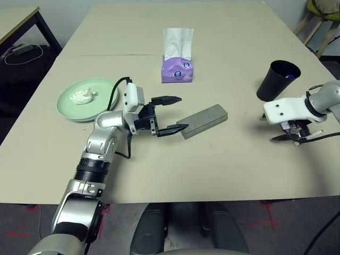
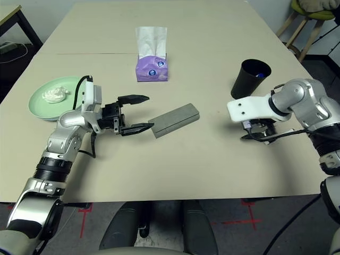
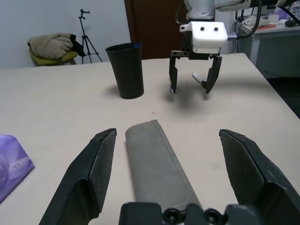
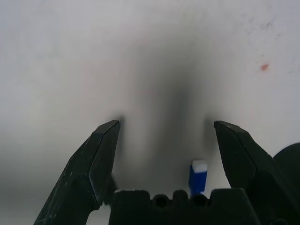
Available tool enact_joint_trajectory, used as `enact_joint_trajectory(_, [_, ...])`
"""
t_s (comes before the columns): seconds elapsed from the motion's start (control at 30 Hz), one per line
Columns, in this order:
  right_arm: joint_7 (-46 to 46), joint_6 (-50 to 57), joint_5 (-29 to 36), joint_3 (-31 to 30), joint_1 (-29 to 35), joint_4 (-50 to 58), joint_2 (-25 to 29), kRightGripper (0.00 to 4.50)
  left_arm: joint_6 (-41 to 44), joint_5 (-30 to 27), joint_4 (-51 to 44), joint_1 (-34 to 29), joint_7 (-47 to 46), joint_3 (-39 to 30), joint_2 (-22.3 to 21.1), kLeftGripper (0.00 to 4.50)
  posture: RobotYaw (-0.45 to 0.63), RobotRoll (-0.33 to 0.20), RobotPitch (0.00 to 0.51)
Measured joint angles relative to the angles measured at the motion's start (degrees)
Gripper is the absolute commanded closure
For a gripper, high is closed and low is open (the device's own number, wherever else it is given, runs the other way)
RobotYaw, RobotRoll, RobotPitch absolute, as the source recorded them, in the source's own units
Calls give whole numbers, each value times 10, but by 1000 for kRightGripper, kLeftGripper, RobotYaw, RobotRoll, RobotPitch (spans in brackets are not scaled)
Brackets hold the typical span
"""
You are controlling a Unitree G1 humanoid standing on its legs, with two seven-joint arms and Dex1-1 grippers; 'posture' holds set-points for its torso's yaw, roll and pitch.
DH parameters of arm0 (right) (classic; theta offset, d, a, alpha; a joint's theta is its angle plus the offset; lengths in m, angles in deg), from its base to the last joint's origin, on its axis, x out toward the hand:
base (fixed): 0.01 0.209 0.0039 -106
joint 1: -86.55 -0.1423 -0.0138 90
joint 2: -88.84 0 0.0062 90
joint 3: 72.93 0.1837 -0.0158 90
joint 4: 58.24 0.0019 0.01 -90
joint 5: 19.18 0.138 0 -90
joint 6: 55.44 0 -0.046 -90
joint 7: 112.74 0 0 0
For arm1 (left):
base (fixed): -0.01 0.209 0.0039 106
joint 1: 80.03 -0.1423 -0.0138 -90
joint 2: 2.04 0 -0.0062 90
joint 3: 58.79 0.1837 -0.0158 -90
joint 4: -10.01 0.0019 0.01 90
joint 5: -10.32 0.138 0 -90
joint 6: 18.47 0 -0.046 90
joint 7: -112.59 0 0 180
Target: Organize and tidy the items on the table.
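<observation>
Beige table (image 1: 223, 175) held the clutter. At far left, the green plate (image 1: 74, 109) carried the tissue wad (image 1: 83, 95). Left gripper (image 1: 171, 114) lay level, spread wide and empty, aimed at the grey case (image 1: 204, 120), probably to grasp it. Right of that stood the black cup (image 1: 278, 79); beside it the right gripper (image 2: 261, 131) pointed down, wide open, straddling the pen (image 4: 198, 176).

beige table (image 1: 228, 175); green plate (image 1: 74, 109), tissue box (image 1: 177, 69), grey case (image 1: 204, 120), black cup (image 1: 277, 81)
</observation>
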Motion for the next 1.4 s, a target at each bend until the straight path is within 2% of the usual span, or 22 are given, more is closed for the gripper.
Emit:
enact_joint_trajectory(0.37, [9, -75, -42, 0, -5, -53, 27, 0, 13, -6, -6, 1, -9, -10, -15, 46, 87, 0, 200])
enact_joint_trajectory(0.9, [-13, -106, -43, 1, -3, -72, 20, 0, 55, -24, -51, -26, -15, -22, -52, 46, 82, 0, 244])
enact_joint_trajectory(1.03, [-14, -109, -43, 4, -21, -74, 22, 0, 64, -30, -63, -29, -15, -23, -59, 46, 65, 0, 259])
enact_joint_trajectory(1.4, [34, -149, -19, 23, -26, -54, 81, 0, 72, -34, -61, -33, -15, -33, -68, 46, 30, 0, 280])
